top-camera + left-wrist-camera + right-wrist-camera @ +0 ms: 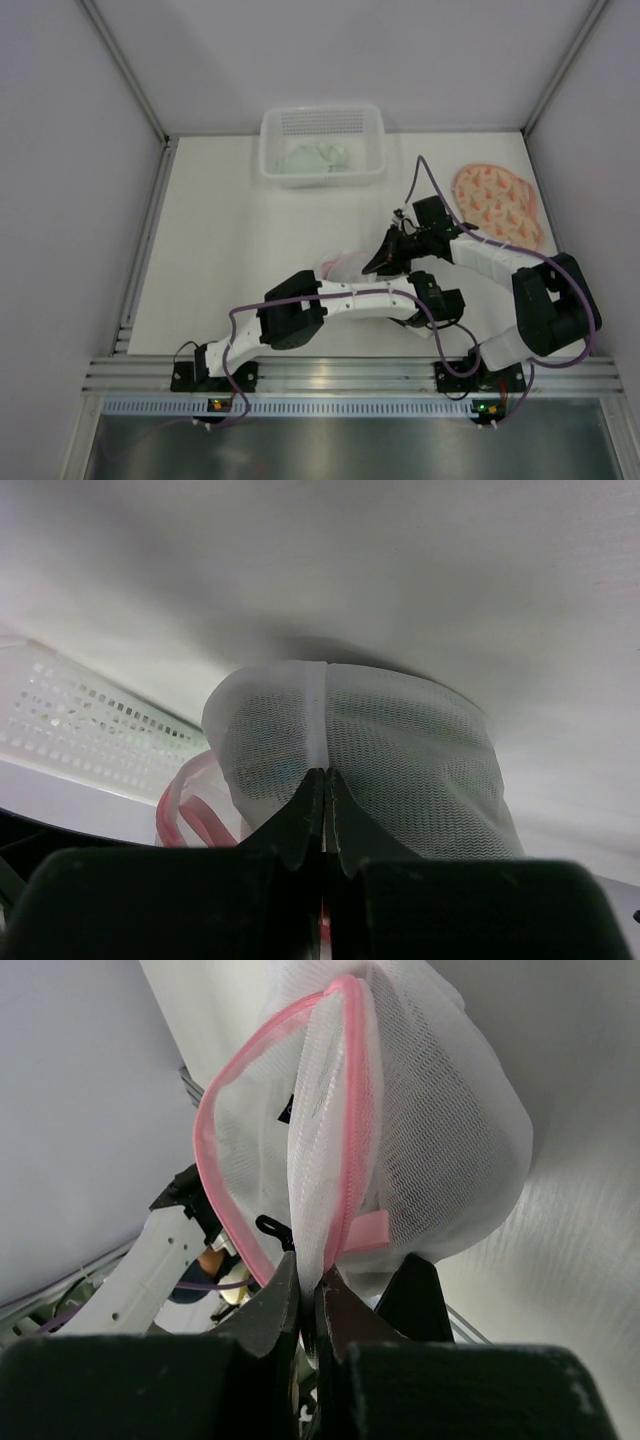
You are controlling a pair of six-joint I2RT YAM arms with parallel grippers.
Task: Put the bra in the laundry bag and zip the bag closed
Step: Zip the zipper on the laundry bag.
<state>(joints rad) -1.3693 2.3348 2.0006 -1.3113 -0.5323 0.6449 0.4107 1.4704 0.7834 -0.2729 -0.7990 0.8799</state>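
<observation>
The left gripper (325,773) and right gripper (312,1276) are pinching a pink-trimmed white mesh laundry bag (430,1110), while an orange-patterned bra (497,205) is lying apart near a white plastic basket (322,178).

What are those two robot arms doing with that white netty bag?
Both arms are gripping the white mesh laundry bag mid-table. The left pincer is shut on the bag's white seam, and the right pincer is shut on its edge beside the pink zipper. The zipper is open. An orange patterned piece, likely the bra, lies to the right, outside the bag. A white basket holding something pale green sits at the back.
</observation>
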